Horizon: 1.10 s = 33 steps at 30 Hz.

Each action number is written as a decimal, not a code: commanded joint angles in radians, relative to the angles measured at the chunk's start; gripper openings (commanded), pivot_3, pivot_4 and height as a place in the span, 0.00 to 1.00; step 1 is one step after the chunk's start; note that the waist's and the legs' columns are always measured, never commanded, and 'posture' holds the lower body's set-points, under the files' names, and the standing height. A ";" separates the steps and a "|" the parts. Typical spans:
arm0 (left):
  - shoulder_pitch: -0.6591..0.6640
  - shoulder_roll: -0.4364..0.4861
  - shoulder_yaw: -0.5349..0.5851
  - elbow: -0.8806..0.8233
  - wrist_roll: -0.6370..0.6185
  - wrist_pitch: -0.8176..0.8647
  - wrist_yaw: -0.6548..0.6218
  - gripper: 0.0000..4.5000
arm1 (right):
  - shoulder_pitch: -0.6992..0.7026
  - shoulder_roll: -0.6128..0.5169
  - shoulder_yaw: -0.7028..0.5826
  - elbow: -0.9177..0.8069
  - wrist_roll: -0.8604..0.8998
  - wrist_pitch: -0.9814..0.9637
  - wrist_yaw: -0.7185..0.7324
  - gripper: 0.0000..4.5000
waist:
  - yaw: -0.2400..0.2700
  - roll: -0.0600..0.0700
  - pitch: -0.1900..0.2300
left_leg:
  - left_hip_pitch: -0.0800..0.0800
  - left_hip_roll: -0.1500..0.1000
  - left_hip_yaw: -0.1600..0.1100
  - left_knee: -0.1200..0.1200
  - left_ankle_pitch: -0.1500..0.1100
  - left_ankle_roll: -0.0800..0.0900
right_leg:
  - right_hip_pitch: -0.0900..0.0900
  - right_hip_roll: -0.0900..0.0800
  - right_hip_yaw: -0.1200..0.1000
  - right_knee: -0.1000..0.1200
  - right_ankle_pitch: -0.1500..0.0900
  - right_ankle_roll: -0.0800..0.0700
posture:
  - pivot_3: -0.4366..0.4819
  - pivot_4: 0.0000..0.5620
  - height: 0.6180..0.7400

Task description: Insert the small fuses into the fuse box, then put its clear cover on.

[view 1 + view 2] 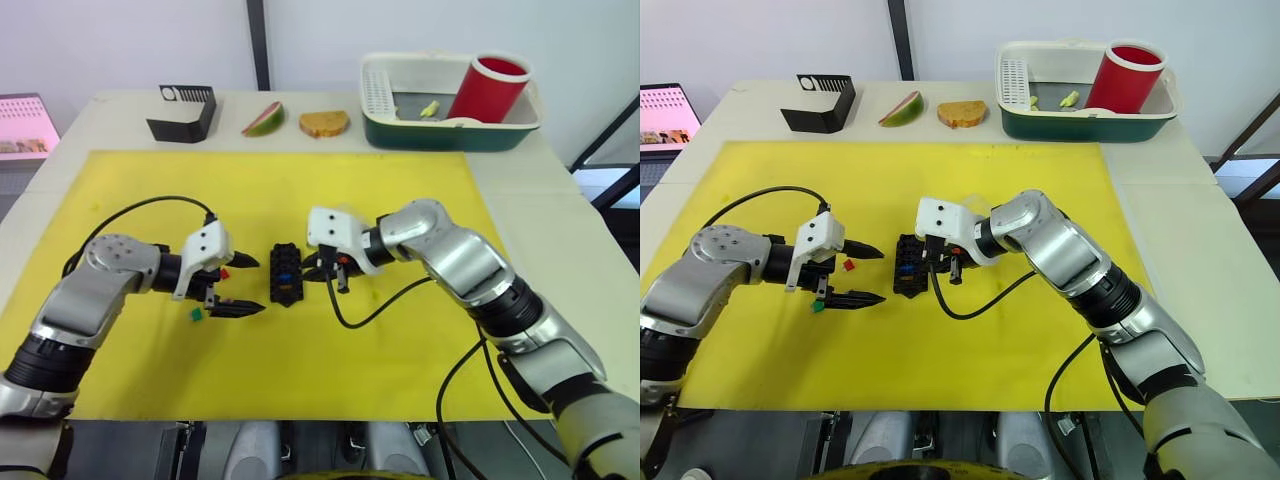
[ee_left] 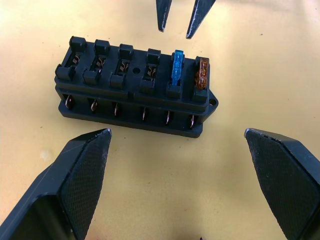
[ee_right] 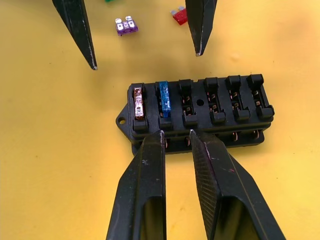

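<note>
The black fuse box (image 1: 285, 273) lies mid-mat between my two grippers. A blue fuse (image 3: 164, 98) and an orange fuse (image 3: 138, 105) stand in the two slots at one end; the other slots are bare. Loose on the mat to the left of it are a purple fuse (image 3: 126, 26), a red fuse (image 3: 180, 16) and a green fuse (image 1: 197, 314). My left gripper (image 1: 258, 285) is wide open, empty, just left of the box. My right gripper (image 3: 176, 133) is narrowly open, empty, with its tips at the box's right edge near the blue fuse. The clear cover is partly hidden by my right gripper.
A yellow mat (image 1: 300, 380) covers the table. Along the back edge stand a black slotted stand (image 1: 183, 112), a watermelon slice (image 1: 264, 118), a bread slice (image 1: 324, 123) and a green-and-white basin (image 1: 450, 135) holding a red cup (image 1: 488, 88). A cable trails from each wrist.
</note>
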 commanded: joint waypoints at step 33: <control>-0.028 0.002 0.024 0.013 0.019 -0.016 0.014 1.00 | 0.065 0.084 -0.006 0.038 0.004 -0.078 -0.064 0.01 | 0.000 0.000 0.000 | -0.001 0.000 0.000 0.000 0.000 0.000 | 0.000 0.000 0.000 0.000 0.000 0.000 | 0.48 0.27 1.00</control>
